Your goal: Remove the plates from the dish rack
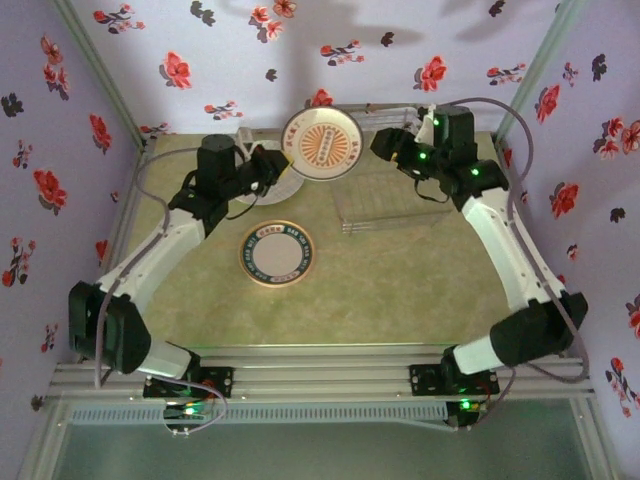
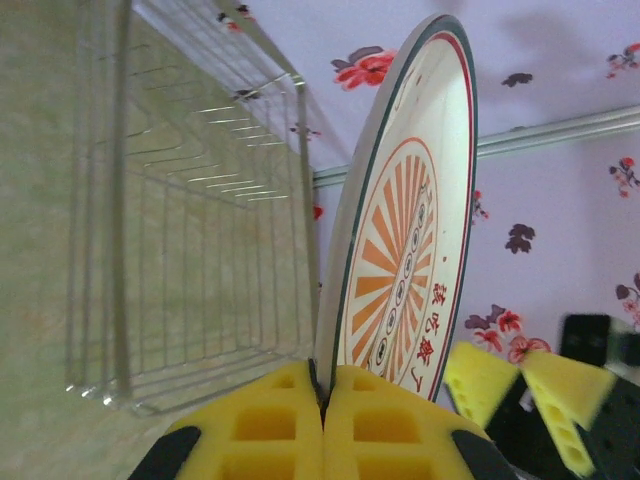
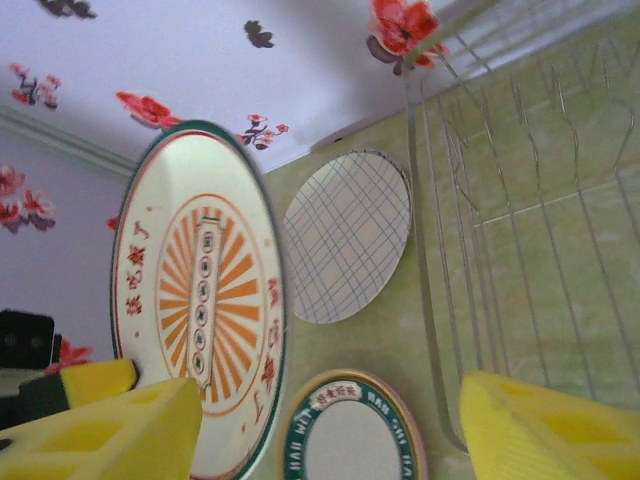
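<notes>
Precariously upright, a round white orange-sunburst plate [image 2: 400, 280] could pivot free of its rim-only clamp in the left gripper [image 2: 322, 400], while the right gripper [image 3: 325, 425] hovers to its right, jaws apart.

Sunburst plate [image 1: 320, 143] tilted beside wire rack [image 1: 388, 203]
</notes>
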Robot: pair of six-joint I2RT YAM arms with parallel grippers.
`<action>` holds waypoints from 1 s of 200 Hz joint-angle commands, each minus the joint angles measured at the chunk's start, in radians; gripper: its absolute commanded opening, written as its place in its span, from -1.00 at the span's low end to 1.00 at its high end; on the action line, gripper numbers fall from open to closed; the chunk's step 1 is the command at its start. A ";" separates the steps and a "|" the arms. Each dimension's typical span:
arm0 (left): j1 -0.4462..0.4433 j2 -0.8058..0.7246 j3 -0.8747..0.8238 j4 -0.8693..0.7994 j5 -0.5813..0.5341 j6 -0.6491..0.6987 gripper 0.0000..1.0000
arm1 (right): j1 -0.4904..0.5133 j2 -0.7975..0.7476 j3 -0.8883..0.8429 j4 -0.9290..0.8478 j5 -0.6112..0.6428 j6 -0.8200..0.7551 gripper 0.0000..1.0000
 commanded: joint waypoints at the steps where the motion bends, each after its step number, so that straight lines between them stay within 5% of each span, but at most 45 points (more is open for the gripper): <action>1: 0.024 -0.118 -0.063 -0.127 -0.005 0.050 -1.00 | 0.050 -0.077 -0.075 0.017 0.085 -0.189 0.41; 84: 0.101 -0.405 -0.463 -0.416 -0.135 0.083 -1.00 | 0.149 -0.342 -0.502 0.300 -0.074 -0.473 0.65; 200: 0.112 -0.257 -0.599 -0.260 -0.141 0.102 -1.00 | 0.164 -0.327 -0.526 0.334 -0.096 -0.461 0.66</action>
